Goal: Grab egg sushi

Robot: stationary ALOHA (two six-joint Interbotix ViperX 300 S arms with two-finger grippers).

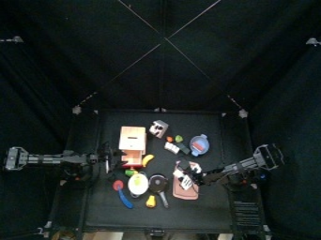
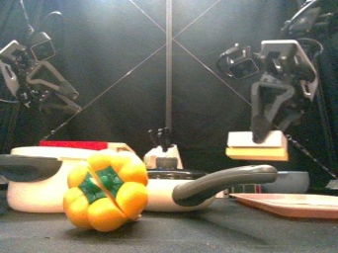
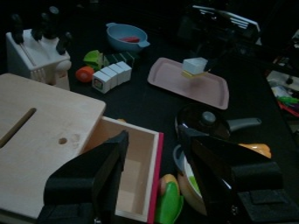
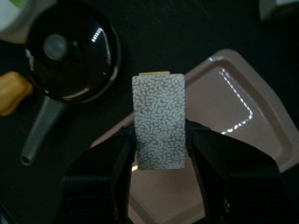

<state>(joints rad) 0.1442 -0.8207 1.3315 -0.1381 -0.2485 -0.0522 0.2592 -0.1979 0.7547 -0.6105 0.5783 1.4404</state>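
One pink tray [image 4: 239, 105] beneath gripped egg sushi [image 4: 159, 118]

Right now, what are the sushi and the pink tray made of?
The sushi looks like toy plastic or foam: stiff, with a speckled matte white surface and a yellow layer. The right gripper holds it. The tray looks like smooth glossy plastic, since lights glint off it.

Open air surrounds the right claw [image 2: 259, 148] above the pink plate [image 2: 297, 203].
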